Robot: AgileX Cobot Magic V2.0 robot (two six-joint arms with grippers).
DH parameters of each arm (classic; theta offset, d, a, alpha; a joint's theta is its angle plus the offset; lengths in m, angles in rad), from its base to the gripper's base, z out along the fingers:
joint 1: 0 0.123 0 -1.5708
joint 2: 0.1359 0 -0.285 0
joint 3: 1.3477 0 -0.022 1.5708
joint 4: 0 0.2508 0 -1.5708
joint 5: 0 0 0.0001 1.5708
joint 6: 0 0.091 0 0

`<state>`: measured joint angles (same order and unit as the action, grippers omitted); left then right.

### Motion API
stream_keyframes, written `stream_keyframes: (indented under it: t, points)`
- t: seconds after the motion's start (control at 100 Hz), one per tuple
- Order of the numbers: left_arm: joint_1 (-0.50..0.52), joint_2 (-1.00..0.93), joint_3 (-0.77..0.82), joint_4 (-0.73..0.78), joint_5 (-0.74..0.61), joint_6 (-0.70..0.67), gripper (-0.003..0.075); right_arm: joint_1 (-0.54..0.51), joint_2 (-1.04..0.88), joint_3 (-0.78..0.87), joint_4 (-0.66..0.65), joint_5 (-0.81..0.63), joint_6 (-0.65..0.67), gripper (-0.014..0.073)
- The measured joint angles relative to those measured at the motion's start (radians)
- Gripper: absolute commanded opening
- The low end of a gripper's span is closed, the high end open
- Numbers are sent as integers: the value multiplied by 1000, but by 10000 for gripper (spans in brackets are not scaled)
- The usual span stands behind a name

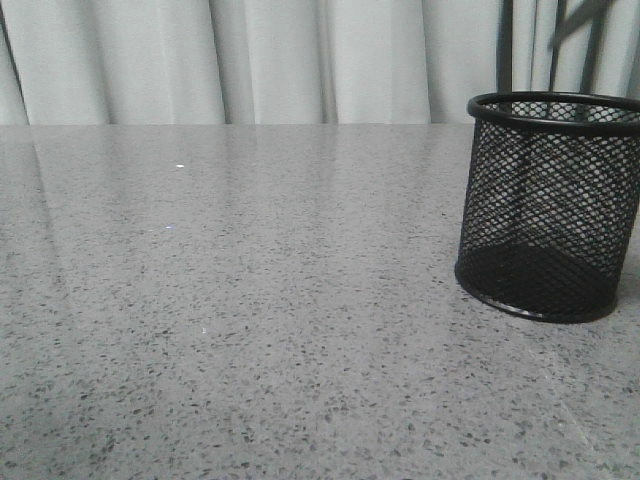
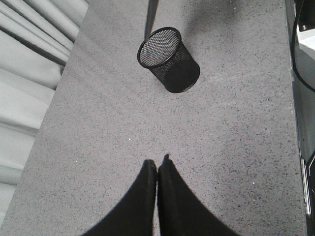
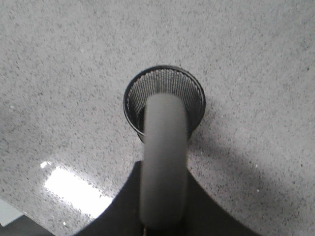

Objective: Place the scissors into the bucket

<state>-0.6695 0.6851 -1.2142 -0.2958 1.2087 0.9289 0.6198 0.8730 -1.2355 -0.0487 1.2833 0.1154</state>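
Note:
The bucket [image 1: 545, 210] is a black wire-mesh cup standing upright at the right of the grey speckled table. It also shows in the left wrist view [image 2: 170, 59]. My right gripper [image 3: 163, 169] slants down toward the bucket [image 3: 194, 91] and is shut on the scissors [image 3: 163, 147]. They show only as a blurred grey length pointing down into the bucket's mouth. In the left wrist view the scissors [image 2: 150, 14] are a slim dark bar reaching down to the rim. My left gripper [image 2: 157, 164] is shut and empty, well short of the bucket.
A pale curtain [image 1: 300, 60] hangs behind the table. The table's edge, with dark cables [image 2: 300, 59] beyond it, runs down one side of the left wrist view. A bright glare patch [image 3: 74, 189] lies on the tabletop near the right gripper.

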Motion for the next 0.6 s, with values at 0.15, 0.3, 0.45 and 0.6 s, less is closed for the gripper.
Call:
stream_keyframes:
  t: [0.15, 0.3, 0.45, 0.6]
  points:
    - [0, 0, 0, 9, -2, 0, -21, 0, 0, 58, -12, 0, 1, -64]
    - [0, 0, 0, 11, -19, 0, -21, 0, 11, 65, -32, -2, 1, -64]
    - [0, 0, 0, 13, -31, 0, -21, 0, 55, 65, -48, -2, 1, -65]
    - [0, 0, 0, 7, -33, 0, -21, 0, 135, 65, -49, -9, 1, -65]
